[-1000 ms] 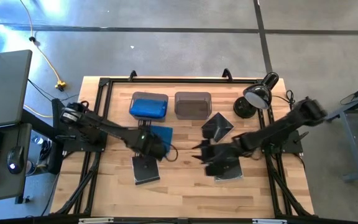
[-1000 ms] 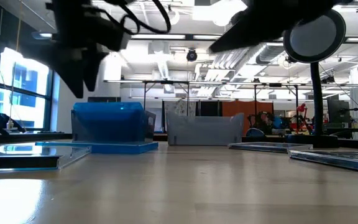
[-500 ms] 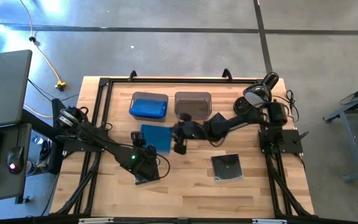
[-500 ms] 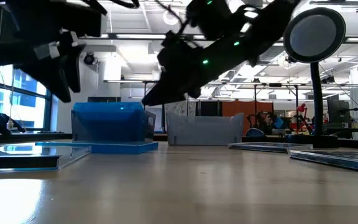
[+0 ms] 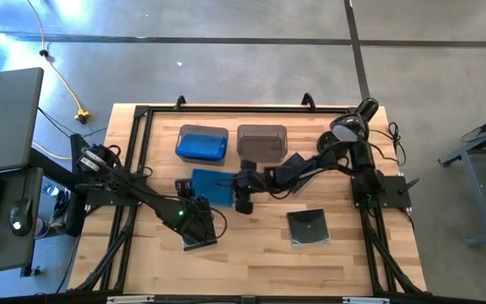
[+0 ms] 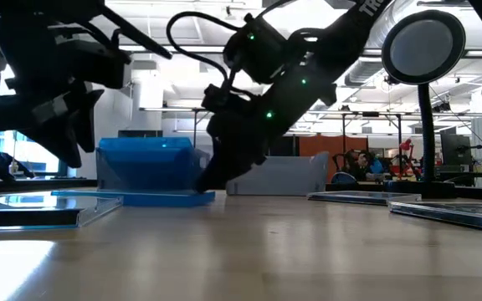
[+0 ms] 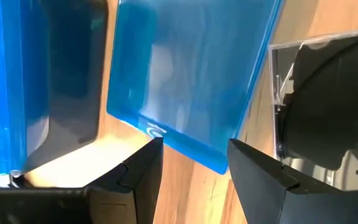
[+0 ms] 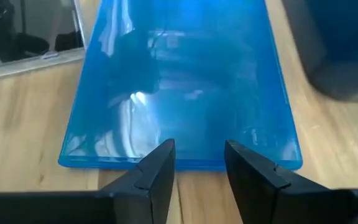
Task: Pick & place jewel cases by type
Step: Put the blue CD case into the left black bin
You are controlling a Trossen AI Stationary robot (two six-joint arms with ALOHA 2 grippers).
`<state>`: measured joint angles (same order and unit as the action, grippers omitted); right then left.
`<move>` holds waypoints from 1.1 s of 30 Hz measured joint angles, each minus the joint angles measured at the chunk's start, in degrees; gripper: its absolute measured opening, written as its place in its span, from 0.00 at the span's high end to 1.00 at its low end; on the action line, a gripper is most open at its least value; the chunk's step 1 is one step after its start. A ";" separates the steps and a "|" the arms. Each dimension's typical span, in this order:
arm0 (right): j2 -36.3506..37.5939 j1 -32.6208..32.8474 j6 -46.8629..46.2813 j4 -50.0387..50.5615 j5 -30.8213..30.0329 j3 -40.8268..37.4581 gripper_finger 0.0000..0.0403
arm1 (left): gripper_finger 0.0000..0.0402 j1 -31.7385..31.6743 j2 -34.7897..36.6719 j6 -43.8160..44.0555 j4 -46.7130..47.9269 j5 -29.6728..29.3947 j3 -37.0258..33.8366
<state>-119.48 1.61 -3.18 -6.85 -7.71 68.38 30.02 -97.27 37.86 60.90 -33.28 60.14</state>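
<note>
While the left pincer (image 5: pixel 194 221) hovers released, the right pincer (image 5: pixel 243 203), also released, nears the blue case (image 5: pixel 212 187).

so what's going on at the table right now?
The robot is sorting disc cases. The right gripper is down at the edge of a blue case lying flat on the table, fingers open on either side of that edge, not yet gripping. The left gripper, also open, hovers over a black case. One bin holds blue cases; the grey bin sits beside it. Another black case lies to the right.
</note>
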 joint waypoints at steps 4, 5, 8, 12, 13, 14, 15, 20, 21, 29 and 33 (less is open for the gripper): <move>0.28 0.76 -4.33 4.87 2.19 0.11 0.66 | 0.56 0.00 0.00 0.09 -1.62 0.79 0.00; 0.35 1.17 -5.51 5.99 2.79 0.12 0.66 | 0.56 0.00 0.00 0.10 -1.74 0.82 0.00; 0.37 2.92 -7.13 9.42 3.76 0.24 0.66 | 0.56 0.00 0.00 0.09 -2.30 1.57 0.00; 1.06 6.05 -7.88 14.45 2.05 0.24 0.66 | 0.56 0.00 0.00 0.11 -3.87 1.67 0.00; 1.41 6.89 -8.86 15.74 1.09 0.24 0.66 | 0.56 0.00 0.00 0.11 -4.52 1.68 0.00; 2.03 7.72 -10.02 17.12 0.10 0.18 0.66 | 0.56 0.00 0.00 0.11 -5.21 1.70 0.01; 2.78 8.57 -11.20 18.84 -0.51 0.06 0.66 | 0.56 0.00 0.00 0.11 -5.96 1.90 0.02; 8.20 12.95 -19.32 28.13 1.64 -0.35 0.66 | 0.56 0.00 0.00 -0.04 -10.54 2.51 0.02; 9.48 13.94 -21.84 30.70 2.97 -0.44 0.66 | 0.56 0.00 0.00 -0.04 -11.67 2.51 0.02; 17.49 19.36 -23.39 38.45 3.36 -0.42 0.66 | 0.57 0.00 -0.11 -10.87 -26.55 2.27 0.02; 21.07 19.57 -19.92 38.22 -5.98 -0.31 0.66 | 0.57 0.00 -1.95 -23.77 -38.67 2.46 0.11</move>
<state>-98.41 21.18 -23.09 31.37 -13.69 68.07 30.02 -99.22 14.09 22.24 -30.82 60.25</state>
